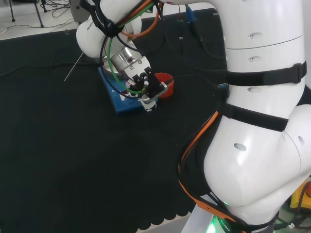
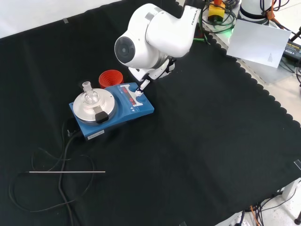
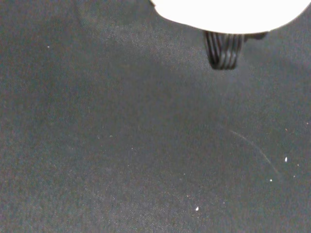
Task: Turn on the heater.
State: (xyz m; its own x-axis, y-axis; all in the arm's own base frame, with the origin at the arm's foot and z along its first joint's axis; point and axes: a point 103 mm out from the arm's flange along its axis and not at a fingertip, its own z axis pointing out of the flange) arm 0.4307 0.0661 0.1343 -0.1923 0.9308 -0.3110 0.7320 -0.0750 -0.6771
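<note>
Front view, left to right: a thin rod lies low at the frame's left, then the blue heater sits left of centre with a glass flask on its round plate. It looks squat, rigid and steady, but the flask looks fragile. A red cup stands just behind. The hand reaches down, one finger extended onto the front panel — press there, no grasp needed.
</note>
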